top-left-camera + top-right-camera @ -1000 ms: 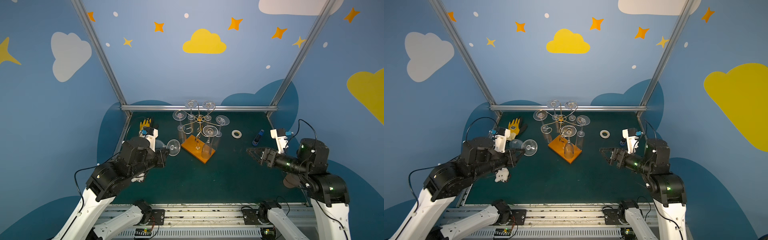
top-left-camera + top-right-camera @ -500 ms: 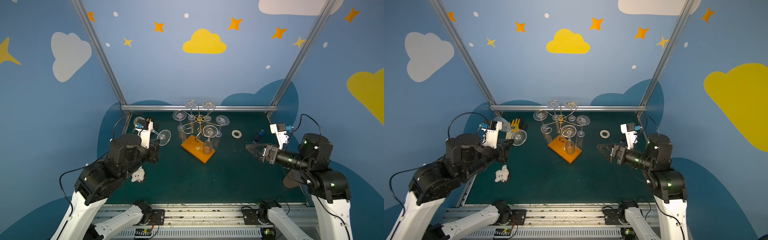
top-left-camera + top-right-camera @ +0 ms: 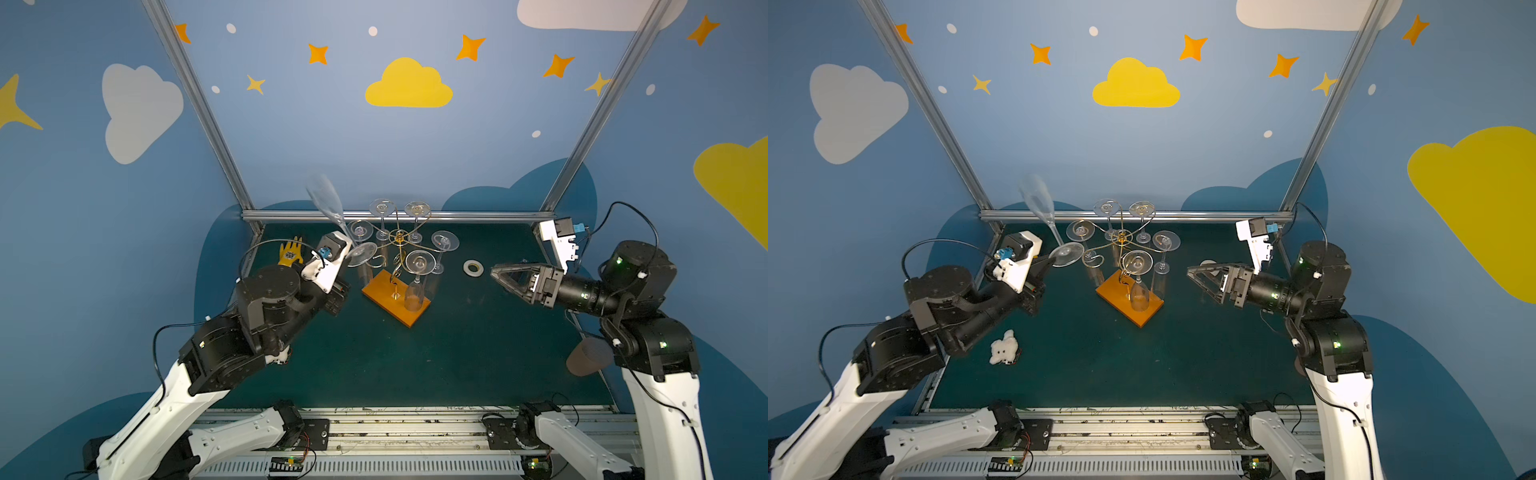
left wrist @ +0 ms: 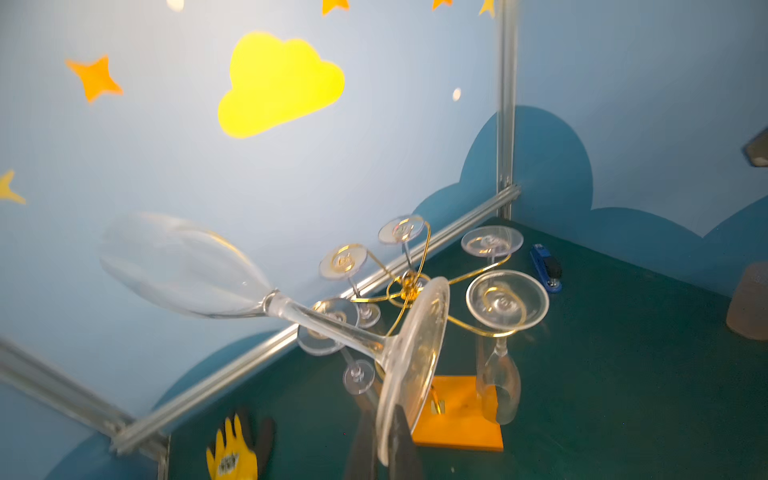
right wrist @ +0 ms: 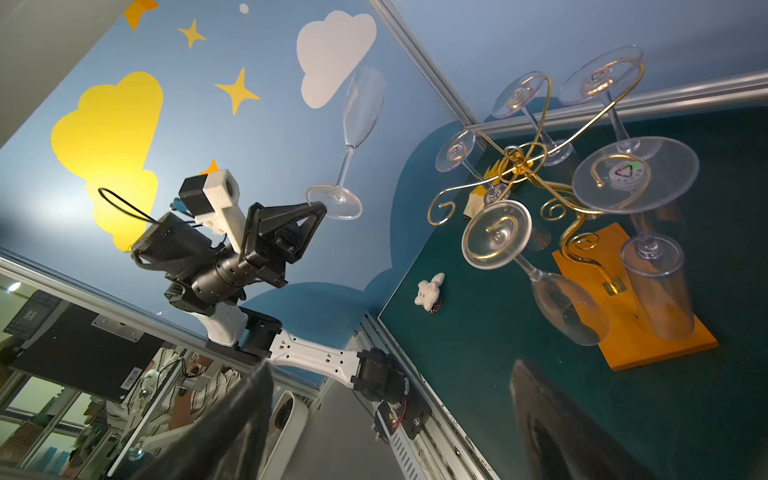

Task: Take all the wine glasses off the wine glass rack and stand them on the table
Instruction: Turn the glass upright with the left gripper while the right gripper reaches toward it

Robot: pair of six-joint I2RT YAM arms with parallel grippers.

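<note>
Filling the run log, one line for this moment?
left gripper: shut on wine glass foot | wine glass: off wine glass rack | right gripper: open, empty

The wine glass rack [image 3: 380, 293] stands mid-tabletop [image 3: 415, 365], toward the rear, glasses hanging from its arms. Left of it, clear of the rack, the wine glass [image 3: 328, 203] sits in the left gripper [image 5: 319, 206]. A tape roll [image 3: 473, 267] lies right of the rack; a glove [image 3: 291, 251] lies rear left and a plush toy [image 3: 1004, 348] front left.

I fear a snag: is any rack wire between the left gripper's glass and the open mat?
No: the wine glass, pinched by its foot in the left gripper, sits clear of the rack.
</note>
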